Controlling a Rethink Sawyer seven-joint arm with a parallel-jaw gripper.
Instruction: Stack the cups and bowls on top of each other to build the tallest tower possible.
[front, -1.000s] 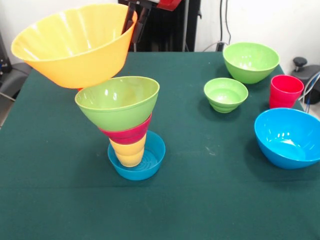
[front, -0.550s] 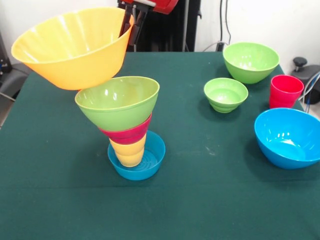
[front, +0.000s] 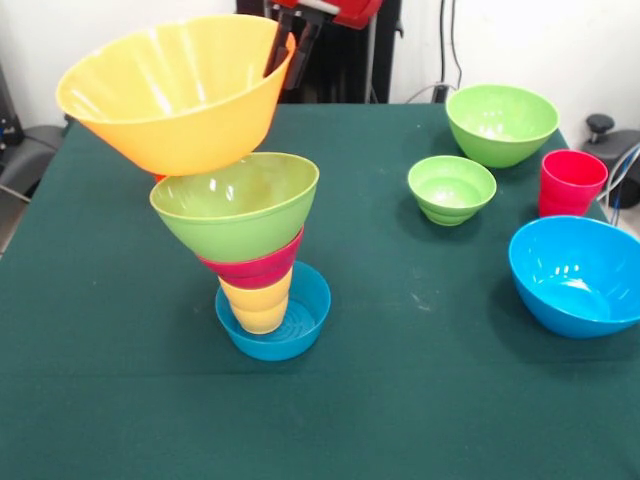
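Note:
The tower stands left of centre: a small blue bowl (front: 300, 325) at the base, a yellow ribbed cup (front: 258, 302) in it, a small red bowl (front: 256, 269) above, and a big green bowl (front: 235, 205) on top. The column leans a little. Over it hangs the very wide orange bowl (front: 180, 95), tilted, its underside just above the green bowl's left rim. My gripper (front: 286, 52) comes down from the top edge and is shut on the orange bowl's right rim, one finger inside and one outside.
On the green cloth (front: 420, 400) to the right stand a big green bowl (front: 502, 122), a small green bowl (front: 451, 188), a red cup (front: 571, 183) and a big blue bowl (front: 577, 275). Cables and a black knob lie beyond the right edge.
My gripper has carried the orange bowl to the right, so it now hangs more squarely over the tower. The tower and the loose pieces have not moved.

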